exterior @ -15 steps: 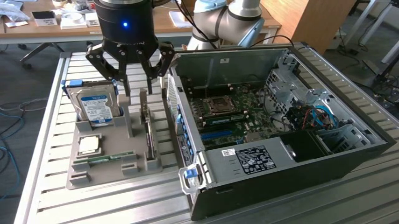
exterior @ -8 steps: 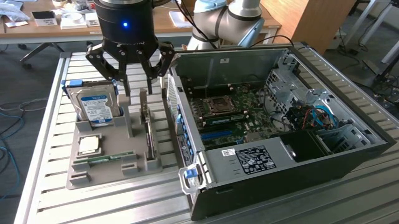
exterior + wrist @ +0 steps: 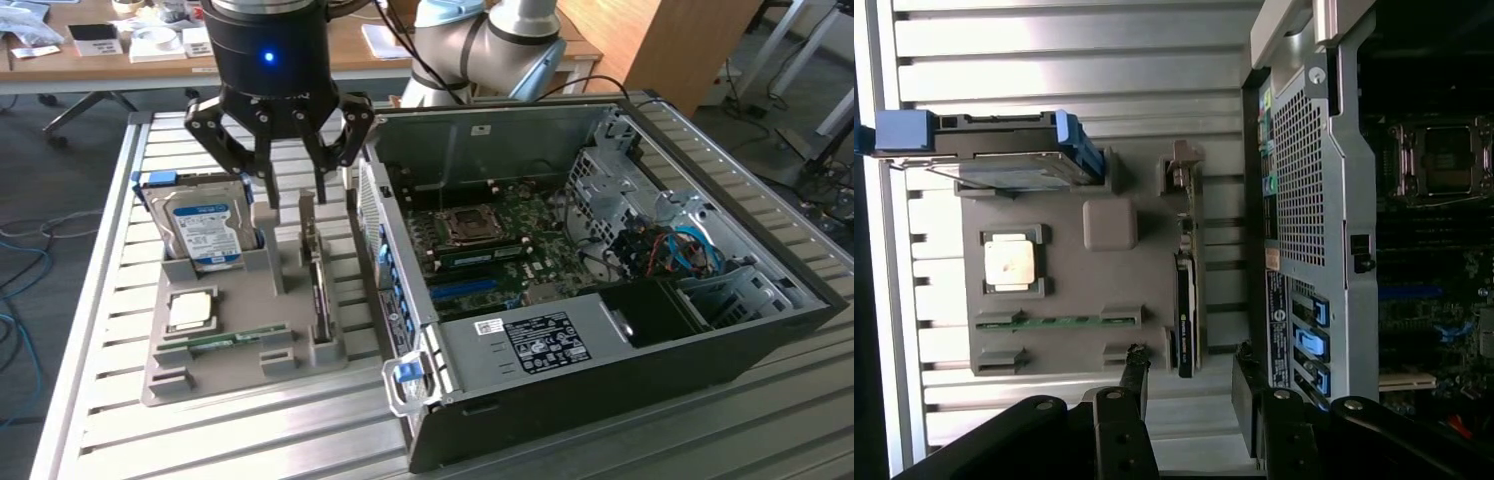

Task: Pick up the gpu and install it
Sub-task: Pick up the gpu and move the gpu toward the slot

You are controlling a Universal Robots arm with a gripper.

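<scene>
The hand [image 3: 291, 188] hangs released, fingers spread, above the gpu [image 3: 318, 285], which stands on edge in a tray [image 3: 220, 375] slot beside the case [image 3: 601, 420]. The card looks light, stiff and fragile. Its 2 flat faces near the top edge seem the safest hold.

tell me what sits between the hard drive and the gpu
A square grey block of the tray stands between the hard drive and the gpu; the wrist view shows it.
</scene>
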